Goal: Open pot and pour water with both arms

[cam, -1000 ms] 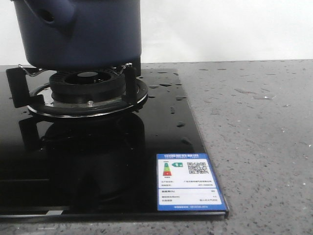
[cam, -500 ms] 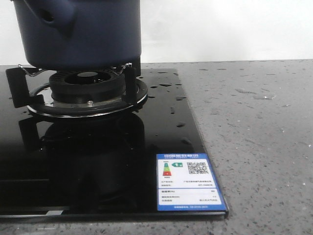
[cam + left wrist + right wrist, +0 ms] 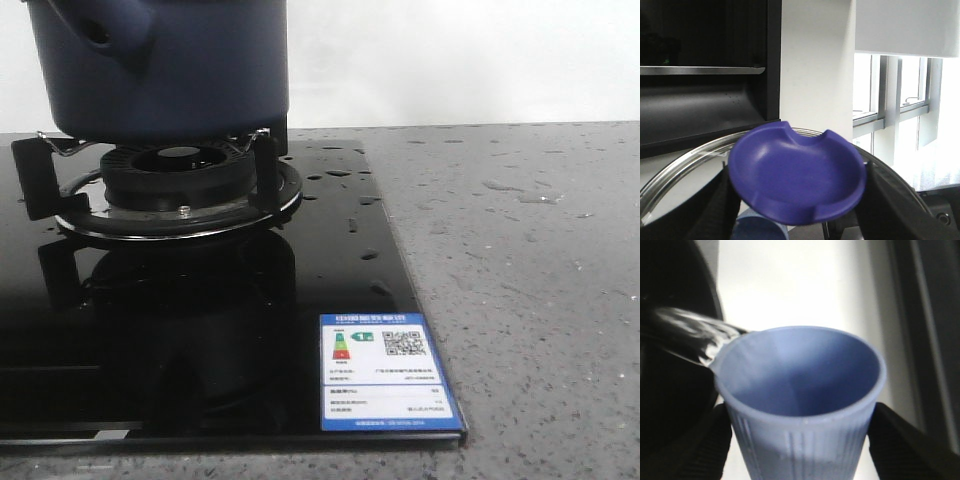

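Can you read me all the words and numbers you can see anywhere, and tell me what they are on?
Blue and white rectangular sticker on the glossy black glass stove top: a Chinese heading, a coloured arrow scale, a square QR code and small print, all too small to read.
Large dark navy-blue round pot: no writing.
Pale blue ribbed plastic cup: no writing.
Purple dished lid knob: no writing.

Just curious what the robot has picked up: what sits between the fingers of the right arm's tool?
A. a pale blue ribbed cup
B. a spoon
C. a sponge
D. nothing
A: the right wrist view shows a pale blue ribbed cup between the dark fingers of the right tool, its open mouth towards the camera.
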